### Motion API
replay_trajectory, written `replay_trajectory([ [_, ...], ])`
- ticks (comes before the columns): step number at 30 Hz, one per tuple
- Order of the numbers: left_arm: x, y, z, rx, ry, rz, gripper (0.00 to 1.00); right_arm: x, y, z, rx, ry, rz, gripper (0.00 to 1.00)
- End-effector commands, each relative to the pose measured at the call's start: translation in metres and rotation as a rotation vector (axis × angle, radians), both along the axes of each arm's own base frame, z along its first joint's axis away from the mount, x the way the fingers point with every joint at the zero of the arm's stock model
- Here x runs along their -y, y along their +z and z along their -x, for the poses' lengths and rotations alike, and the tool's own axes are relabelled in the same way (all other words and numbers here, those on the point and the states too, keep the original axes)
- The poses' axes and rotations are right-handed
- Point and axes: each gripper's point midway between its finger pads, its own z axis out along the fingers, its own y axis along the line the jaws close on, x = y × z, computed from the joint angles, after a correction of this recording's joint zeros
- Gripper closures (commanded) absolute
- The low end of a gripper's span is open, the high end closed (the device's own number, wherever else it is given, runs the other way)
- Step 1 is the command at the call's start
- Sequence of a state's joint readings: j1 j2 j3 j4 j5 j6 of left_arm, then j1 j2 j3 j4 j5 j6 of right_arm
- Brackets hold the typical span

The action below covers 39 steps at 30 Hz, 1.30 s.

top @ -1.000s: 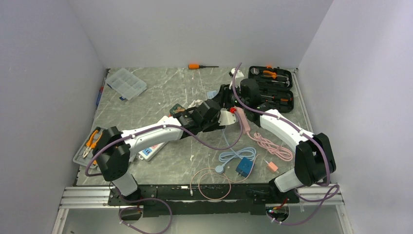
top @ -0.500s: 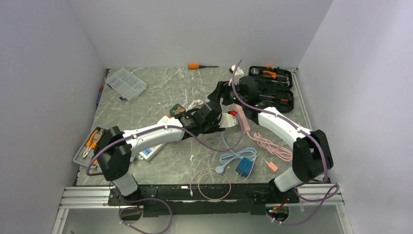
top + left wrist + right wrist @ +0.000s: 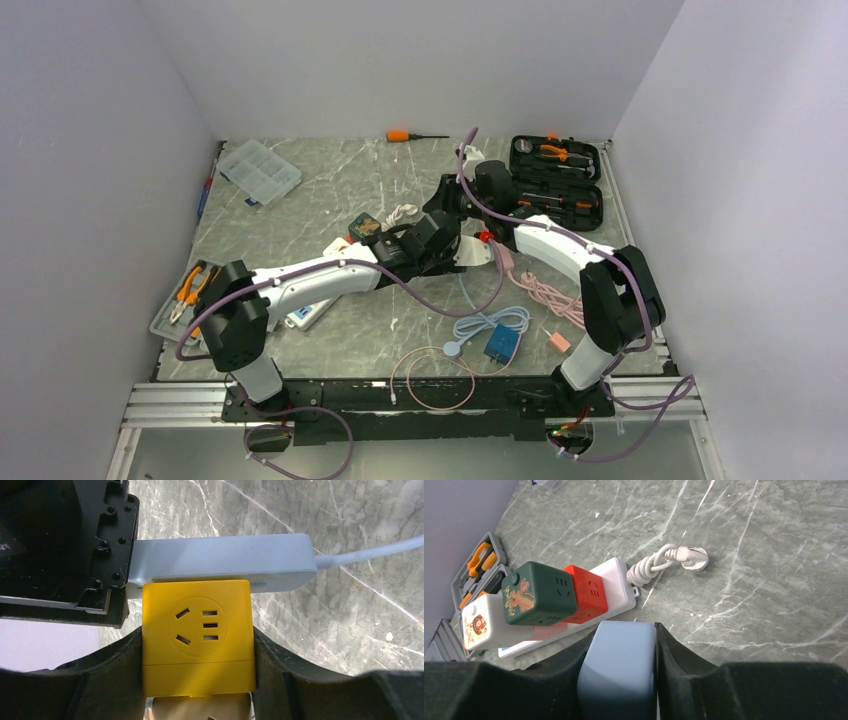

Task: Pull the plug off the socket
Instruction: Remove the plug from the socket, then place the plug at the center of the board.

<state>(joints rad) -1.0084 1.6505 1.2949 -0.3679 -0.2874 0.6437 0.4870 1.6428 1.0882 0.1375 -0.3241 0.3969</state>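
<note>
The left gripper [image 3: 197,655] is black; the yellow plastic cube socket [image 3: 197,630] in it is plain yellow. Beyond it, a pale blue-grey plastic power strip [image 3: 225,560] above the grey-green stone counter [image 3: 350,615], veined white. The right gripper [image 3: 619,647], black too, holds the pale blue-grey plastic power strip [image 3: 616,677]. Ahead of it: a dark green cube adapter [image 3: 536,592] printed with an orange-red dragon, and a red cube adapter [image 3: 586,592].

You get even, diffuse overhead light on the grey marbled table [image 3: 330,190], and the shadows on it are soft and faint. The top view is sharp from edge to edge. At the left wrist the yellow socket cube [image 3: 197,630] is crisp and bright. At the right wrist the pale blue power strip, close to the lens, looks soft.
</note>
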Motion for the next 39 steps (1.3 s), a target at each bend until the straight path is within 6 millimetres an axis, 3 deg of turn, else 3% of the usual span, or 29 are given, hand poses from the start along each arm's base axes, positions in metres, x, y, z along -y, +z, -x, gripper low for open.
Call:
replay_trajectory([
  [1,0.016,0.065,-0.011,0.131,-0.006,0.135,1.0,-0.006,0.016,-0.005,0.045,0.017,-0.028,0.62],
  [3,0.016,0.066,-0.011,0.133,-0.012,0.135,1.0,-0.004,0.008,-0.004,0.035,0.013,-0.014,0.67],
  [10,0.019,0.066,-0.007,0.111,-0.047,0.109,1.0,0.008,0.001,-0.01,0.058,-0.016,0.075,1.0],
  [19,0.0,0.061,-0.003,0.111,-0.021,0.067,1.0,0.046,-0.019,-0.028,0.103,-0.114,0.222,1.0],
  [30,-0.038,0.06,0.007,0.093,0.03,0.038,1.0,0.086,-0.041,-0.049,0.07,-0.217,0.226,1.0],
  [33,-0.041,0.063,0.008,0.09,0.027,0.043,1.0,0.079,-0.039,-0.048,0.064,-0.189,0.191,1.0],
  [39,-0.033,0.068,0.021,-0.025,-0.052,0.048,1.0,0.043,-0.049,-0.051,0.006,-0.046,0.078,0.99],
])
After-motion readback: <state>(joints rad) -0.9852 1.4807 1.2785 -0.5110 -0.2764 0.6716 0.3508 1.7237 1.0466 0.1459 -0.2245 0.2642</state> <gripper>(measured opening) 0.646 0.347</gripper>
